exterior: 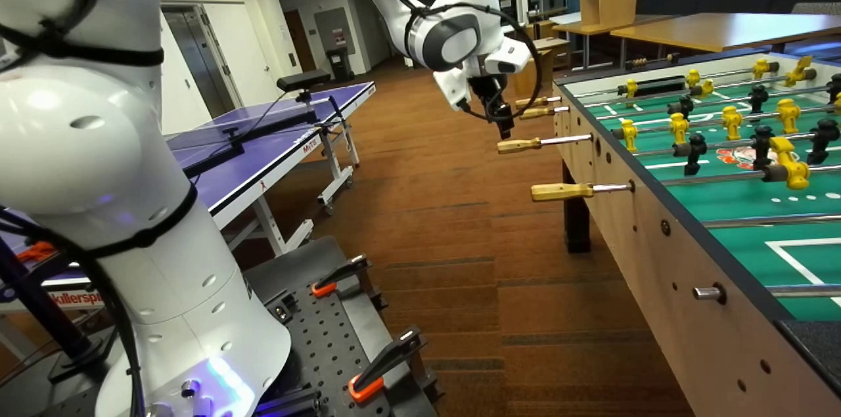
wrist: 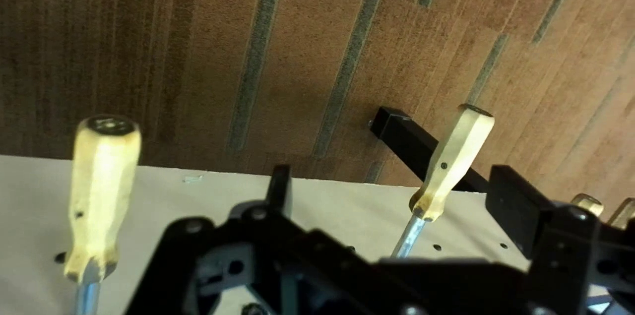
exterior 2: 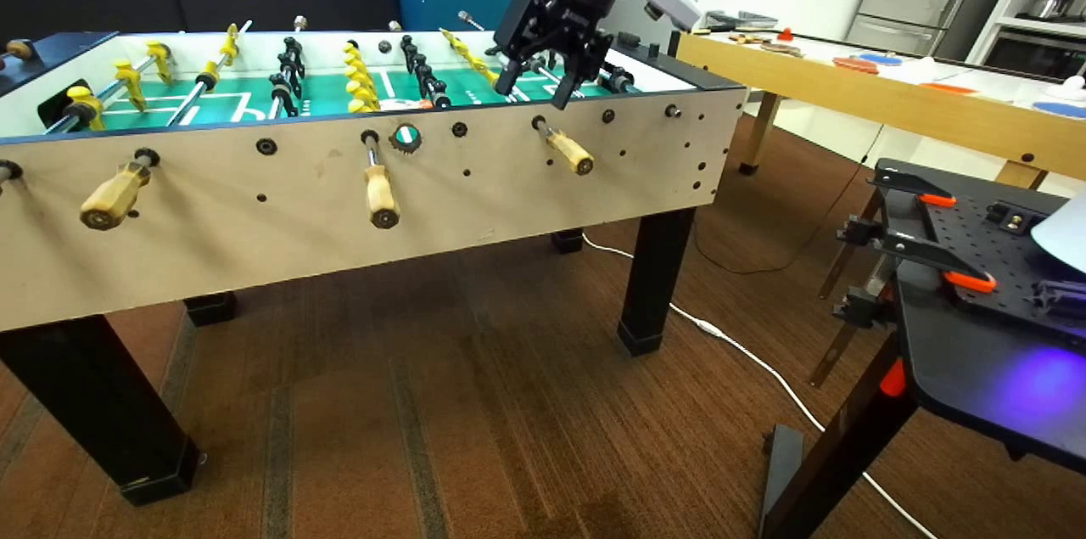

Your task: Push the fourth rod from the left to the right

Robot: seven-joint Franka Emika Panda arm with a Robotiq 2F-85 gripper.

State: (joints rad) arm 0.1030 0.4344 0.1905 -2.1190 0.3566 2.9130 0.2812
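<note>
The rods stick out of a foosball table's pale side panel (exterior 2: 462,182) with wooden handles. The fourth visible handle from the left (exterior 2: 568,150) in an exterior view is the nearest handle (exterior: 562,192) in an exterior view. The third handle (exterior 2: 382,195) also shows in an exterior view (exterior: 519,146). My gripper (exterior: 504,131) is open and empty, pointing down above the handles; it also shows in an exterior view (exterior 2: 534,95). In the wrist view my spread fingers (wrist: 392,173) frame one handle (wrist: 451,161) without touching it. Another handle (wrist: 104,191) lies left of the left finger.
A bare rod end (exterior: 708,293) sticks out near the table's corner. Two more handles (exterior: 542,112) are at the far end. A purple ping-pong table (exterior: 263,148) stands behind the arm. A black table leg (wrist: 416,144) shows below.
</note>
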